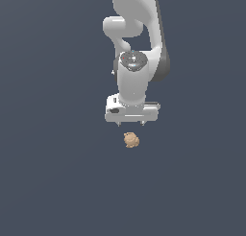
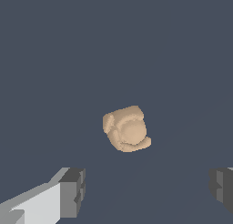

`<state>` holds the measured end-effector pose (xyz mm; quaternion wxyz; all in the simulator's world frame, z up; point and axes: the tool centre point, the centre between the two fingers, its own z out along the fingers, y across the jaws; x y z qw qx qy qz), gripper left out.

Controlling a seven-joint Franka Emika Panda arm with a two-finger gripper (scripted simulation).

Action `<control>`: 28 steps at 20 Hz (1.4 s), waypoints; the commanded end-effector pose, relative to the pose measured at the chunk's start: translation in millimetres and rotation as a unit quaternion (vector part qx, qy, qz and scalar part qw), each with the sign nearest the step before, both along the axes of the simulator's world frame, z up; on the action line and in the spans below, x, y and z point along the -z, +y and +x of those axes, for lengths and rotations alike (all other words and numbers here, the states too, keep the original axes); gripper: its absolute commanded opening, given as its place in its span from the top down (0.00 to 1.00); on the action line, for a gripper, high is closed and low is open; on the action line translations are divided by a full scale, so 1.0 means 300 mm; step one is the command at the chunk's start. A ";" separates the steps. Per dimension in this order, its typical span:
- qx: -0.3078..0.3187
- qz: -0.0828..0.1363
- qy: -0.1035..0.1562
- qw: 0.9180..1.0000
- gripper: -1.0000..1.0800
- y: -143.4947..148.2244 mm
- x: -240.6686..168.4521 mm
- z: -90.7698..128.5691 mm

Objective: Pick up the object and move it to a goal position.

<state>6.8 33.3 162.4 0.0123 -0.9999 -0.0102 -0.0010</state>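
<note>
The object (image 1: 131,140) is a small tan-brown lumpy lump on the dark grey floor, just below the white gripper (image 1: 131,123) in the exterior view. It also shows in the wrist view (image 2: 127,129), mid-picture. My gripper (image 2: 148,191) is open and empty; its two dark fingertips (image 2: 75,191) stand wide apart, and the object lies beyond the gap between them, not touched. The object is much narrower than the gap.
The white arm (image 1: 137,48) rises behind the gripper toward the top of the exterior view. A plain dark grey floor (image 1: 53,172) surrounds the object on all sides.
</note>
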 end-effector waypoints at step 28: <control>-0.139 -0.012 -0.001 0.990 0.04 0.030 0.303 0.038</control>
